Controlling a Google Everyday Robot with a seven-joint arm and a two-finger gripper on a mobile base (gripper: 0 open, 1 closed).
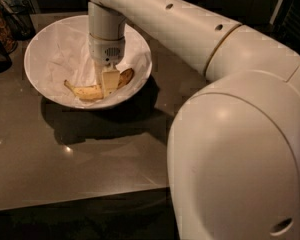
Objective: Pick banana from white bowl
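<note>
The banana (87, 90) is yellow with brown speckles and lies curved along the near inside of the white bowl (45, 59), which is lined with crumpled white paper. My gripper (109, 84) reaches straight down into the bowl from the long white arm and sits on the middle of the banana. One pale finger (110, 81) stands in front of the fruit and covers its middle; the banana's two ends show on either side of it.
The bowl stands on a dark brown table (90, 154) near its far left. A dark wire basket with packets (5, 21) stands at the left edge beside the bowl. My large white arm body (240, 154) fills the right side of the view.
</note>
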